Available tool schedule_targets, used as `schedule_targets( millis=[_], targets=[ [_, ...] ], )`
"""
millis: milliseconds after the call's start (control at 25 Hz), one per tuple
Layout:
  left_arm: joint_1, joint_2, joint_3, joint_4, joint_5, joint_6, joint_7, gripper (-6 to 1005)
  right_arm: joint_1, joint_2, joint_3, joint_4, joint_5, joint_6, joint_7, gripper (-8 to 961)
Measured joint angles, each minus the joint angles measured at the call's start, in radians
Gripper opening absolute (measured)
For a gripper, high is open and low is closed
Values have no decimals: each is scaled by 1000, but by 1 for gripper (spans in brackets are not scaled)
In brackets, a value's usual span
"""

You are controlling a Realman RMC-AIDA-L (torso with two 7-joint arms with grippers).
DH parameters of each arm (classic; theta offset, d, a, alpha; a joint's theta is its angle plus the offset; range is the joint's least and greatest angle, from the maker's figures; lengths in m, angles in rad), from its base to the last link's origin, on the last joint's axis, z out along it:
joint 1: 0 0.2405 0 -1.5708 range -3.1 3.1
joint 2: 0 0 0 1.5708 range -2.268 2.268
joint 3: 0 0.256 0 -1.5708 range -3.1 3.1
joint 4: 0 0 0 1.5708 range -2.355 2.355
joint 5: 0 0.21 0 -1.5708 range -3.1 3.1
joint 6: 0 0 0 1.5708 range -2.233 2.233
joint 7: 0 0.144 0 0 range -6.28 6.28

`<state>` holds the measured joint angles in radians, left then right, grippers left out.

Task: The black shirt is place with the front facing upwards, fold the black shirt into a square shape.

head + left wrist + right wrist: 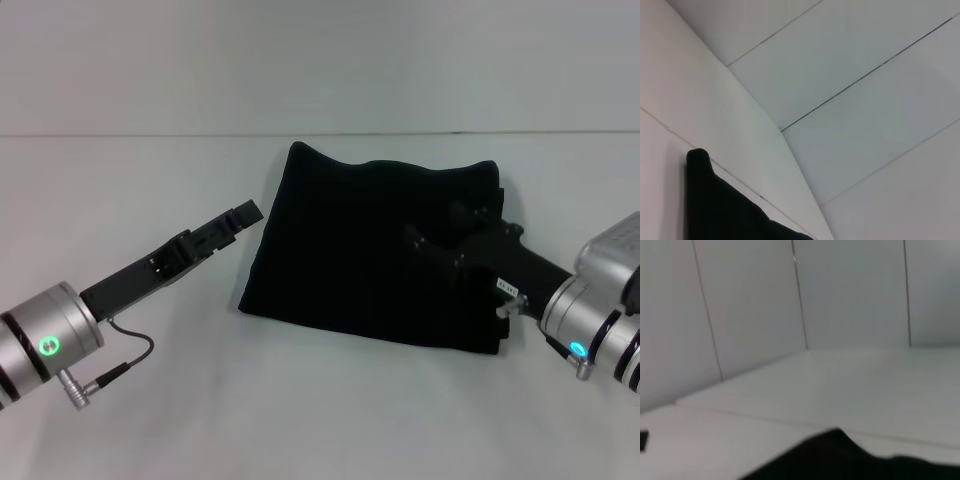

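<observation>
Black shirt folded up on the white table

The black shirt [370,255] lay in the middle of the white table [130,200]. It was folded into a shape close to a square, with four sides and a wavy far edge. No print or label showed on it, only plain black cloth. In the left wrist view one corner of the shirt [715,205] poked up against the white table and the white wall [850,65] behind it. In the right wrist view a dark hump of the shirt [840,455] sat low in front of the white table.

The left gripper [240,215] was on the robot's left side, just beside the shirt's left edge and not touching it. Its fingers were wide apart, with nothing between them.

The right gripper [440,240] was over the right part of the shirt. Its black fingers were hard to see against the black cloth, but they were apart and not holding the shirt
</observation>
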<state>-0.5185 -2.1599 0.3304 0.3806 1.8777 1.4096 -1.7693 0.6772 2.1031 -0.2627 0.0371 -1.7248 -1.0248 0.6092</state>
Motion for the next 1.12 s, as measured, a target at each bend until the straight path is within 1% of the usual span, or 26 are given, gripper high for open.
schedule_targets(
  millis=[120, 280, 400, 640, 760, 840, 920, 1000, 1120],
  targets=[
    [1, 0, 0, -3, 0, -3, -7, 936, -15, -2, 0, 3, 0, 37, 0, 832],
    [0, 0, -1, -3, 0, -16, -7, 936, -54, -5, 8, -2, 7, 38, 0, 832],
    [-4, 1, -1, -4, 0, -31, -7, 936, -70, -6, 14, -6, 8, 42, 1, 832],
    [-11, 2, 0, -6, 0, -66, -46, 936, -73, -6, 14, -6, 8, 78, 12, 833],
    [-11, 3, 2, -6, 1, -71, -60, 936, -74, -6, 15, -6, 8, 72, 13, 834],
    [-11, 4, 8, -3, 8, -71, -89, 936, -81, -6, 15, -9, 8, 45, 13, 834],
    [-14, 10, 19, 2, 22, -69, -144, 937, -99, -8, 15, -19, 8, -13, 13, 834],
    [-20, 23, 33, 15, 64, -63, -237, 937, -122, -9, 9, -36, 4, -82, 13, 833],
    [-33, 38, 44, 54, 164, -56, -397, 937, -169, -11, -22, -76, -35, -199, 14, 832]
  ],
)
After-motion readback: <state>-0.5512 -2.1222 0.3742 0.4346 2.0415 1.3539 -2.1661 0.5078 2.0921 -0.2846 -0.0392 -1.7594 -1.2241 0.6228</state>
